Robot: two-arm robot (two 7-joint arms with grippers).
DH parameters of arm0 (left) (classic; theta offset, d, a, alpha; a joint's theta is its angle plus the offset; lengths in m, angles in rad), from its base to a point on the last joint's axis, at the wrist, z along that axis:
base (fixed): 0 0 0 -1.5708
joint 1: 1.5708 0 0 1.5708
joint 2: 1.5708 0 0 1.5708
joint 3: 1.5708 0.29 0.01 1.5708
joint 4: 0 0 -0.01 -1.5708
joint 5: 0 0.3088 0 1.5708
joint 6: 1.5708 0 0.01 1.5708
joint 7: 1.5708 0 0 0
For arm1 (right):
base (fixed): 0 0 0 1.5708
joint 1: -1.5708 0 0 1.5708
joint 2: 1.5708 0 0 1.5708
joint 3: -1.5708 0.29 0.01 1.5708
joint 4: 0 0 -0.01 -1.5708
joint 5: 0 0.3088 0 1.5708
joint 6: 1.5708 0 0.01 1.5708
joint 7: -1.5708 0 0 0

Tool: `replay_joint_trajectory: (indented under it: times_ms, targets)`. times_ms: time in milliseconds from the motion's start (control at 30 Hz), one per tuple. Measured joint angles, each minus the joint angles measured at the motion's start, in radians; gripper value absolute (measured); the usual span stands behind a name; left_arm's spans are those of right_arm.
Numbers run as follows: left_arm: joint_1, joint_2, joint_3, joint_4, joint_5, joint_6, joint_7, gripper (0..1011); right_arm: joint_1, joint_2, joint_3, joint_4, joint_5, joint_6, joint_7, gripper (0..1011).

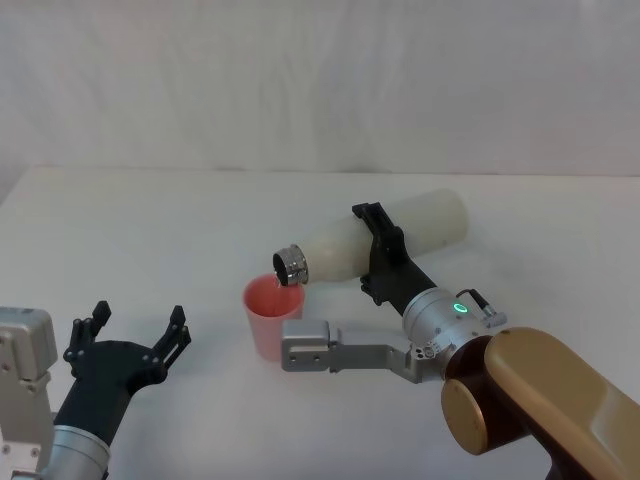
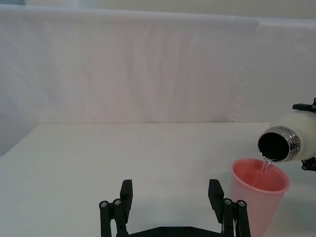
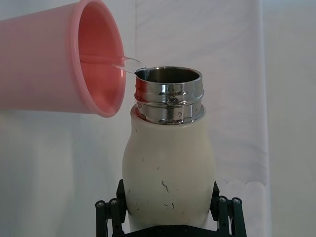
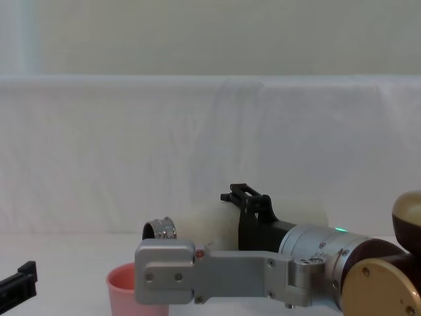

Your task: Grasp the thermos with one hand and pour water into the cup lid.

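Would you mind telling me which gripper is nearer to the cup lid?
Right. The right gripper holds the thermos tipped over the cup lid; the left gripper sits open, off to the lid's left.

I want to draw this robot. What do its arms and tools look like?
Both tools are black with two ribbed fingers. The right tool sits on a round silver wrist with a small green light, behind it a fat golden-brown arm part, and a grey bracket sticks out sideways. The left tool sits on a silver-grey wrist beside a pale grey box.
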Motion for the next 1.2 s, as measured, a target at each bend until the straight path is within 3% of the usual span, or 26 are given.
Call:
replay_joint_trajectory:
  times_ms: [1200]
  targets:
    - [0.0, 0.0, 0.0, 0.0, 0.0, 0.0, 0.0, 1001, 0.0, -0.002, 0.003, -0.005, 0.0, 0.003, 0.001, 957]
